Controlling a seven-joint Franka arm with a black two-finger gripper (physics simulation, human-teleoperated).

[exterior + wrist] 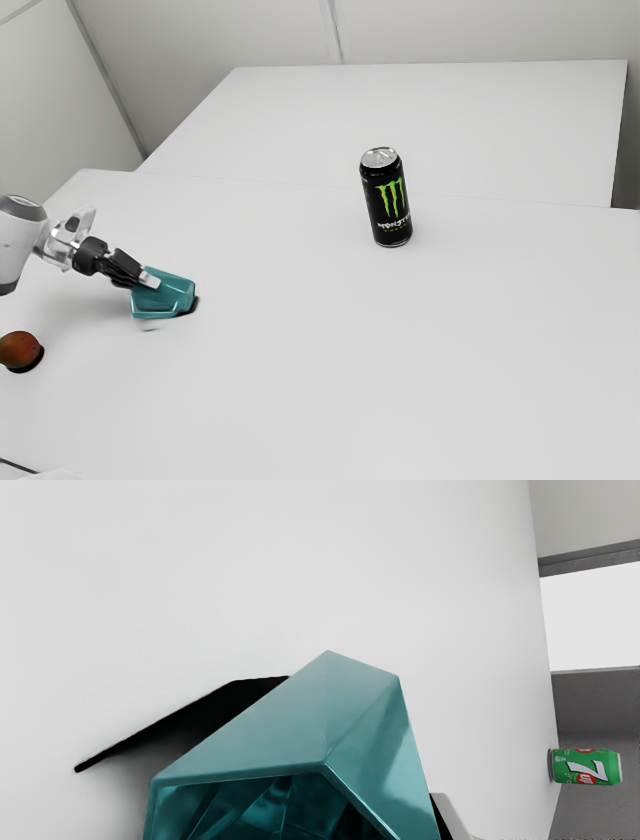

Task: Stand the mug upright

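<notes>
At the exterior view's left, a reddish round fruit (pixel 20 351) sits on the desk (pixel 330 380). Right of it, towards the desk's far left corner, the claw (pixel 149 281) is right at the teal mug (pixel 172 297). I can't tell whether it is apart, together or clamped on the mug. The mug is tipped on its side, mouth facing the claw; whether all its weight is on the desk isn't clear. Its slanted, glossy faces could slide if the hold is off-centre, so it might swivel as the wrist turns. Let go before the base is flat, and it would likely rock back over. Further right, a black can (pixel 387 200) stands near the desk's far edge, well apart. The wrist view has a green can (pixel 585 767) by a desk edge.
</notes>
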